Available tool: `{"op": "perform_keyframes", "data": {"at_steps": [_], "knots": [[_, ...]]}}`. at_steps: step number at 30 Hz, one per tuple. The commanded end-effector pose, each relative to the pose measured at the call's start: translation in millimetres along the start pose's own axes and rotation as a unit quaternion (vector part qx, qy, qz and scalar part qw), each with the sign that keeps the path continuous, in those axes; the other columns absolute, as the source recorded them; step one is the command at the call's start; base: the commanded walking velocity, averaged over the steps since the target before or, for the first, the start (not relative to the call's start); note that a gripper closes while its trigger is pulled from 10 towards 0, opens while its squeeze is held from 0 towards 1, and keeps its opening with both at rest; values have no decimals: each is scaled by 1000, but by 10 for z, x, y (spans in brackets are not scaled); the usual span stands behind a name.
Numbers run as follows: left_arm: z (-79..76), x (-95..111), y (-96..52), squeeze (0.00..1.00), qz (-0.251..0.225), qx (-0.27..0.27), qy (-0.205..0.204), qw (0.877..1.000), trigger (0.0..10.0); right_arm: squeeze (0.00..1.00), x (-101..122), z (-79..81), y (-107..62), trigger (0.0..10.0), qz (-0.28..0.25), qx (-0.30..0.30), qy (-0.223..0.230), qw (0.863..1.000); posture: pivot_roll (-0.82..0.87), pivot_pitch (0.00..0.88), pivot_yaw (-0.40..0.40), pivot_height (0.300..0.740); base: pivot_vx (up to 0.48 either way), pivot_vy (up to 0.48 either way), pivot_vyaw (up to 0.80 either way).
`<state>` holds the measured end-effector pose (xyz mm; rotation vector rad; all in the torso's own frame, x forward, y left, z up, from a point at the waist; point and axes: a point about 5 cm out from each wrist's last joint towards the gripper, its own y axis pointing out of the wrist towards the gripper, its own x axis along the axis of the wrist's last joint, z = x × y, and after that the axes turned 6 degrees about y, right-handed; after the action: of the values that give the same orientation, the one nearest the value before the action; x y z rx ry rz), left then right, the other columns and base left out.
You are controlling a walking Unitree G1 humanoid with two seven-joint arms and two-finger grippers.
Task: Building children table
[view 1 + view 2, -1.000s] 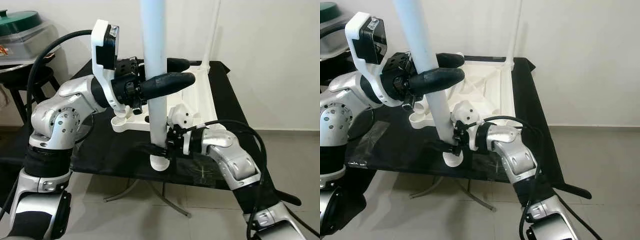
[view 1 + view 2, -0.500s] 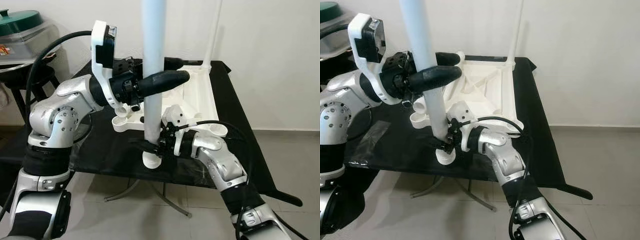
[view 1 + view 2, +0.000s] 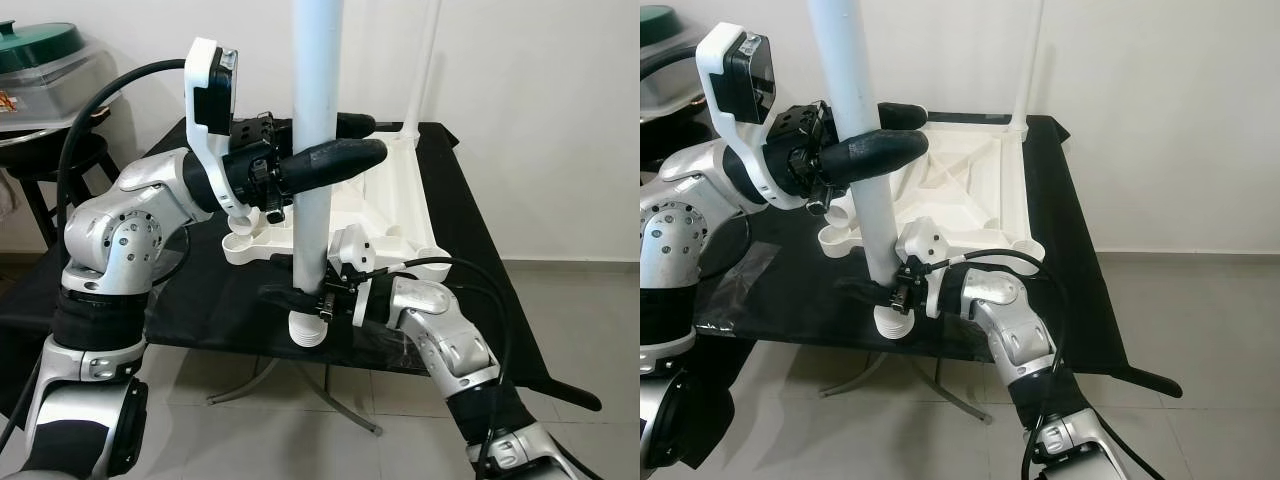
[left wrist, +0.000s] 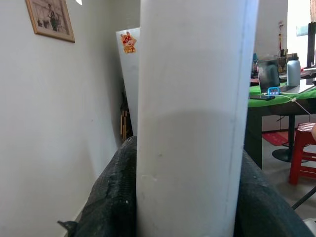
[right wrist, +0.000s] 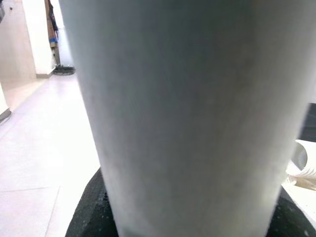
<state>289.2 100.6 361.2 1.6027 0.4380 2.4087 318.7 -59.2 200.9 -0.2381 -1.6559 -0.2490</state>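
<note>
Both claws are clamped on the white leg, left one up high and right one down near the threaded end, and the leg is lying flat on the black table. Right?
Not quite. The white leg is not lying flat: it stands nearly upright, its threaded end low over the black table, as the left eye view shows. The rest holds: the left claw grips it high and the right claw grips it near the threaded end.
</note>
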Motion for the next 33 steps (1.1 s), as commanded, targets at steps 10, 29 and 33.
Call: {"op": "perform_keyframes", "data": {"at_steps": [10,29,33], "knots": [[0,34,134,1000,-49,-2,-23,999,10000,0,-15,-250,2,0,9,-125,15,992,-5,64,39,740,0,0,0],[408,144,-1101,1000,-56,380,26,923,10000,0,256,-625,-571,7059,-141,-285,104,942,-19,72,26,740,0,0,0],[419,-87,-1229,0,-29,472,22,881,10000,0,316,-600,-568,10000,-162,-289,104,938,-24,74,27,740,0,0,0]]}}
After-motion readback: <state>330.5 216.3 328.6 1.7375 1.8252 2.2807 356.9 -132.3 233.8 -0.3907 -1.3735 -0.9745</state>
